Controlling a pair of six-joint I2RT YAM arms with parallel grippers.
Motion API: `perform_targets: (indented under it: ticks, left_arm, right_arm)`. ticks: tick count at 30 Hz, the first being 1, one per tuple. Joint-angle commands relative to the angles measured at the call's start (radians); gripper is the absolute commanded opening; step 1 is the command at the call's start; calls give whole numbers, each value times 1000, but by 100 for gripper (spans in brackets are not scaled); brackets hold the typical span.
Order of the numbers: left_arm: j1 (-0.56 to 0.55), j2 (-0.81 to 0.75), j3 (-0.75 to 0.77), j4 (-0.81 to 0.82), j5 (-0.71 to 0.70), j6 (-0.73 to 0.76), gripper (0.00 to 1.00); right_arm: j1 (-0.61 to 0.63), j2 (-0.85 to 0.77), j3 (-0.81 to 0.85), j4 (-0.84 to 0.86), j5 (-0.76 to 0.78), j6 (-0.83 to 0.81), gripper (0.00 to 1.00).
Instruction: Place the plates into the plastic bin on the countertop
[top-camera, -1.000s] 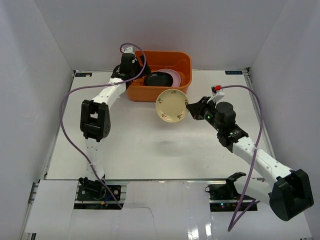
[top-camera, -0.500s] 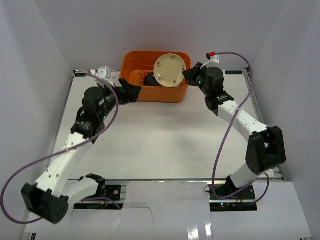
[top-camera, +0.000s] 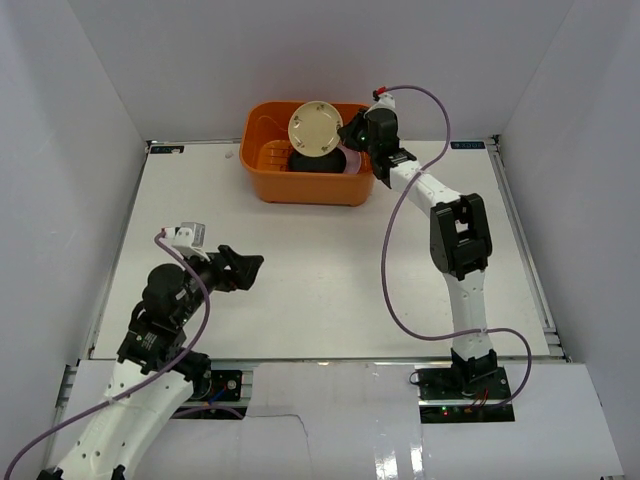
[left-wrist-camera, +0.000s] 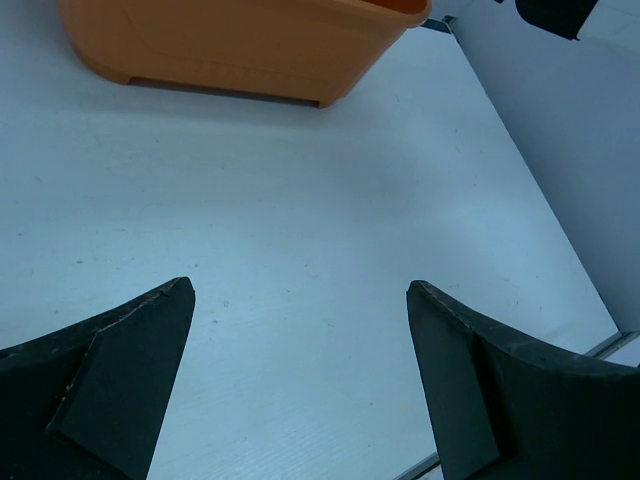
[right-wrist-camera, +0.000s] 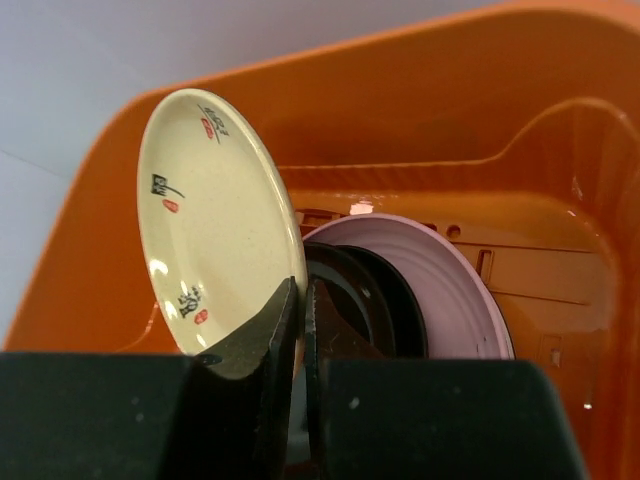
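Observation:
My right gripper (top-camera: 343, 133) is shut on the rim of a cream plate (top-camera: 316, 128) with small red and dark marks and holds it on edge above the orange plastic bin (top-camera: 262, 182). In the right wrist view the cream plate (right-wrist-camera: 215, 225) is clamped at its lower edge by my right gripper (right-wrist-camera: 301, 300). Below it in the bin (right-wrist-camera: 420, 120) lie a pink plate (right-wrist-camera: 445, 270) and glossy black plates (right-wrist-camera: 375, 295). My left gripper (top-camera: 250, 268) is open and empty high over the white countertop (top-camera: 330, 270), well in front of the bin (left-wrist-camera: 240, 45); its fingertips (left-wrist-camera: 170, 310) frame bare table.
The enclosure's white walls stand close on the left, right and back. The metal table edge (left-wrist-camera: 600, 345) runs at the right of the left wrist view. Purple cables loop from both arms over the tabletop.
My right gripper carried the cream plate from over the table's middle to above the bin. My left arm drew back from the bin to the near left of the table.

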Motion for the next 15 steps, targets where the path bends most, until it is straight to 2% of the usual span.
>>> perform_targets:
  ticks: [1, 4, 6, 7, 10, 11, 15]
  left_arm:
    - [-3, 59, 33, -1, -24, 30, 98]
    - [0, 111, 41, 2, 10, 31, 98]
    - [1, 122, 43, 2, 39, 35, 98]
    - [1, 120, 40, 2, 41, 35, 98]
    - [3, 102, 40, 3, 30, 35, 98]
    - [4, 99, 38, 3, 28, 33, 98]
    - [3, 92, 35, 3, 30, 35, 98]
  right_arm:
    - [16, 64, 159, -55, -10, 19, 8]
    - [35, 95, 192, -82, 16, 11, 8]
    - [41, 85, 162, -78, 47, 3, 12]
    - [41, 82, 151, -70, 47, 0, 20]
    - [44, 71, 140, -75, 56, -17, 34]
    - [44, 68, 142, -82, 58, -36, 44]
    - [43, 20, 144, -131, 90, -93, 59]
